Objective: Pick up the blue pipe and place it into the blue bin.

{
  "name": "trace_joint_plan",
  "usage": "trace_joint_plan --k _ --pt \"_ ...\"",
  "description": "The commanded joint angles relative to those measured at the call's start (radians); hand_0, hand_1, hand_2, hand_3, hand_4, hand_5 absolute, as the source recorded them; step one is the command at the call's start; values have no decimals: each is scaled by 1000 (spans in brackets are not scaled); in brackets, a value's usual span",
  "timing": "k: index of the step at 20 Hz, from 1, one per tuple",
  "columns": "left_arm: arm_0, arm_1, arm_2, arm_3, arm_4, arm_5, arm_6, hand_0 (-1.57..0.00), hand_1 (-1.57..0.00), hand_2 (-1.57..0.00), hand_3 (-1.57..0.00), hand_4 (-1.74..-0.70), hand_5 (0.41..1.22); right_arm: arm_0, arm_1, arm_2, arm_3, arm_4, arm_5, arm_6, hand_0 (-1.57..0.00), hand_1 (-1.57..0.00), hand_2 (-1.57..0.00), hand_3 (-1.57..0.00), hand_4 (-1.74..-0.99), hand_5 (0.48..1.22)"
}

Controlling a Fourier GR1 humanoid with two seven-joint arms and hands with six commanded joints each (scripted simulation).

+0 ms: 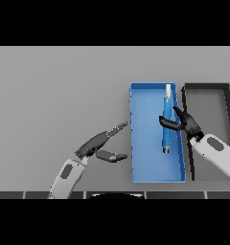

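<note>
The grey desk (pixel 54 95) carries two long trays side by side on its right half: the blue bin (pixel 145 167) and, just beside it further right, a dark bin (pixel 206 86) with a grey floor. Both run lengthwise away from the robot.

The right arm comes in from the lower right, and its right hand (pixel 186 123) is over the blue bin's right side, fingers and thumb curled round the blue pipe (pixel 166 125) at about mid-length. The left hand (pixel 101 143) shows on the open desk left of the blue bin, fingers straight and relaxed, holding nothing (it is apart from the pipe and looks idle).

The pipe's long axis runs parallel to the bin's long walls, pale tip pointing away from the robot, the nearer end toward it. It lies wholly within the bin's outline, close to the right wall. Whether it rests on the bin floor or hangs just above it cannot be told from this view.

In my judgement the placing is nearly done: with the pipe aligned to the bin, what remains is for the right hand to loosen and lift clear.
</note>
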Motion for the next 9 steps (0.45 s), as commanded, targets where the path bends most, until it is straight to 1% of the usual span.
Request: trace_joint_plan --k 1,2,3,4,6,7,9 --pt "4 0 -4 -5 -2 1 -7 1 1 1 1 -888 429 -12 3 16 6 0 -3 0 -16 -14 -14 -8 -1030 682" --pt "4 5 -3 -1 -2 -4 -10 1 1 1 1 -887 431 -26 4 31 5 -2 -13 0 -13 -11 -11 -6 -1022 672" --pt "-2 3 -5 4 -7 -4 -3 1 1 1 1 -886 431 -33 3 32 5 1 -9 0 -10 -9 -9 -5 -1020 666" --pt "2 13 5 1 -1 -4 -17 1 1 1 1 -886 431 -28 0 29 1 -7 -4 -4 -8 -7 -7 -4 -1022 665" --pt "5 10 2 -9 1 -2 -18 1 1 1 1 -885 431 -31 -4 34 3 -16 1 0 -6 -5 -5 -3 -1022 658" --pt "5 8 -1 -18 2 -1 -11 1 1 1 1 -885 431 -35 -1 38 15 -10 17 -3 -6 -5 -5 -3 -1022 655" --pt "10 9 -5 -22 2 -5 1 1 1 1 1 -885 431 -39 2 45 11 -20 14 0 -6 -5 -5 -3 -1022 643"
